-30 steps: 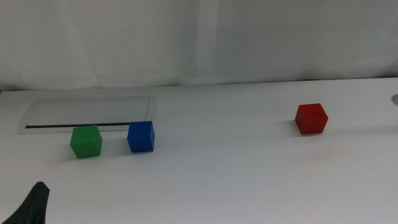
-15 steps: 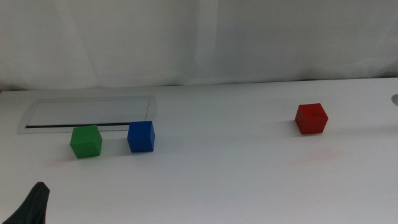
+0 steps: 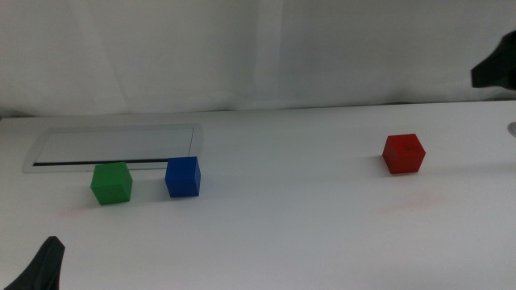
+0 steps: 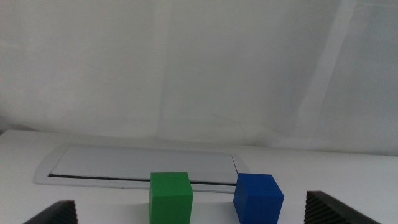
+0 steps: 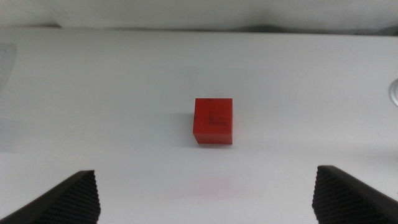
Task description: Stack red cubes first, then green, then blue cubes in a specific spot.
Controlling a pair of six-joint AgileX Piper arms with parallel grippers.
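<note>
The red cube (image 3: 403, 153) sits alone on the right of the white table. The green cube (image 3: 111, 183) and the blue cube (image 3: 182, 176) sit side by side on the left, a small gap between them. My left gripper (image 3: 40, 270) waits at the bottom left corner. Its wrist view shows its jaws wide apart and empty, with the green cube (image 4: 171, 197) and the blue cube (image 4: 258, 198) ahead. A dark part of my right arm (image 3: 495, 68) shows at the upper right edge. My right gripper (image 5: 208, 177) is open and empty, with the red cube (image 5: 214, 121) centred ahead of it.
A flat grey rectangular panel (image 3: 117, 147) lies in the table just behind the green and blue cubes. A small round fitting (image 3: 511, 127) sits at the right edge. A white curtain closes off the back.
A dark part of my right arm has come into the middle view at the upper right edge. The cubes and the left gripper have not moved.
</note>
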